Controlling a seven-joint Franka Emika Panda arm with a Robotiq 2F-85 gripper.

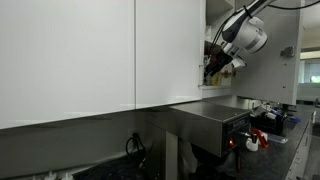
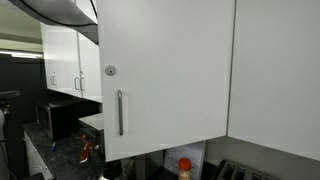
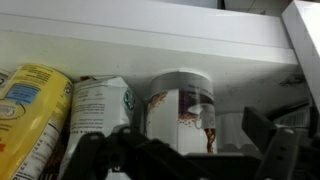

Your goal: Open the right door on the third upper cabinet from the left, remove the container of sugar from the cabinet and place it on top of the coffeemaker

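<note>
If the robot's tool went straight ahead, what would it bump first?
Probably the container of sugar, centred ahead of the open tool; how far away is hard to judge.

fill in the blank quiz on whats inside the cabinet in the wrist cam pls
1. In the wrist view, the canister stands to the ___ of the white and green carton.
2. The bag at the far left of that view is mostly ___ in colour.
3. The gripper faces the canister with its jaws ___, holding nothing.

Missing words: right; yellow; open
</note>
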